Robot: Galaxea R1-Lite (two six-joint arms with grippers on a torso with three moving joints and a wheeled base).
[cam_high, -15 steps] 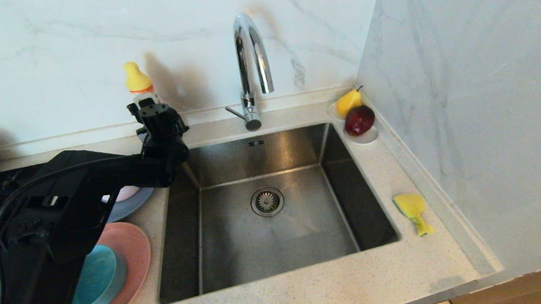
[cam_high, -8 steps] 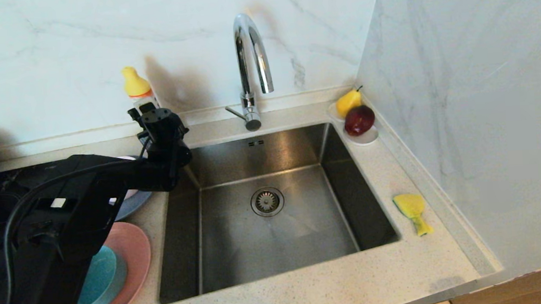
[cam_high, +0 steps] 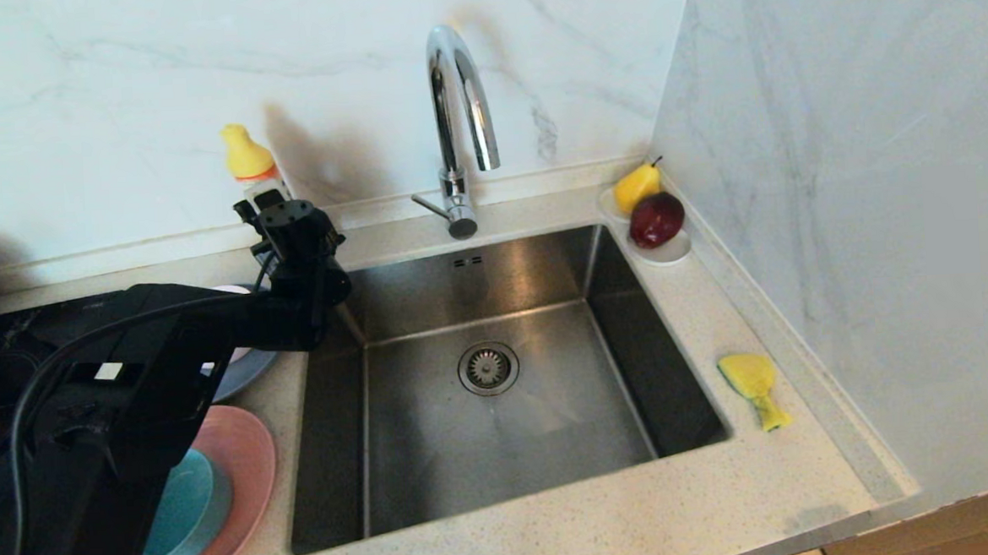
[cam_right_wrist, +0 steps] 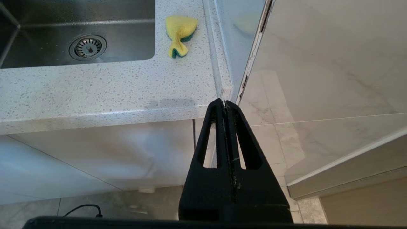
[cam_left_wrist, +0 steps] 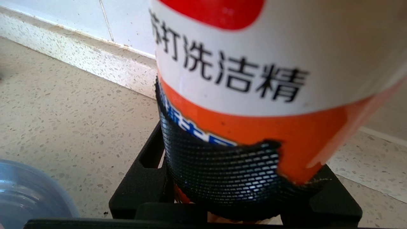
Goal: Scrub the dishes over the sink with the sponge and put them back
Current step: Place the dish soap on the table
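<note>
Now left gripper (cam_left_wrist: 241,190) fingers pinching detergent bottle (cam_left_wrist: 254,79) beside sink (cam_high: 500,396) — right gripper (cam_right_wrist: 225,106) fingers pressed together.

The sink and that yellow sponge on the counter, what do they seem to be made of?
The sink looks like brushed stainless steel: dull grey sheen with soft streaky reflections and a ringed metal drain. The sponge seems soft foam, matte yellow, with a green layer, probably a scouring face, showing along its edge in the right wrist view.

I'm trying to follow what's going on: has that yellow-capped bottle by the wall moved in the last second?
Yes. The bottle, held in the left gripper, has dropped slightly and shifted a little away from the tap, towards the left of the head view.
</note>
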